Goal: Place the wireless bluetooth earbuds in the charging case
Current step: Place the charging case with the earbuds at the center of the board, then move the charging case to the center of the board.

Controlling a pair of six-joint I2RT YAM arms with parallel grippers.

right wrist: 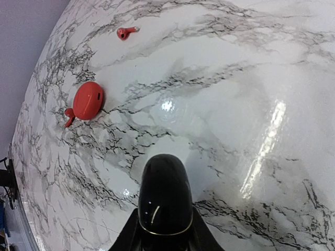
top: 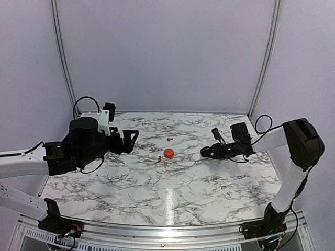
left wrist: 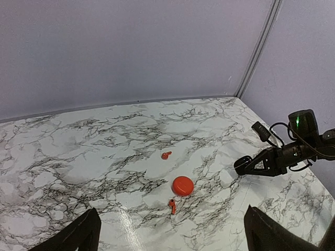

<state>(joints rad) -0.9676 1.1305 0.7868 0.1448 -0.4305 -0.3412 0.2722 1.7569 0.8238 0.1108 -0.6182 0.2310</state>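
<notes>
- Left arm: reaches in high from the left edge of the marble table [top: 172,204], forearm roughly level and wrist turned toward the table's middle.
- Left gripper [top: 130,141]: held above the table near the left side, jaws spread wide with nothing between them. In the left wrist view its two dark fingers [left wrist: 78,235] stand at opposite lower corners.
- Right arm: rises from its base at the right, bends at the elbow and stretches leftward, low over the table. A small green light [left wrist: 297,120] glows on the wrist housing.
- Right gripper [top: 209,152]: closed narrowly around the black case [right wrist: 165,193], a glossy oval piece held between the fingers just above the marble.
- Red case [top: 168,152]: round, lid shut, lying flat near the table's middle, between the two grippers and apart from both.
- Near red earbud [right wrist: 68,117]: lying on the marble, just beside the red case on its left-arm side.
- Far red earbud [right wrist: 127,32]: lying alone, farther back toward the rear wall, apart from the case.
- Markings: a small dark mark on the red case's rim and a thin pale line around the black case; neither reads as lettering.
</notes>
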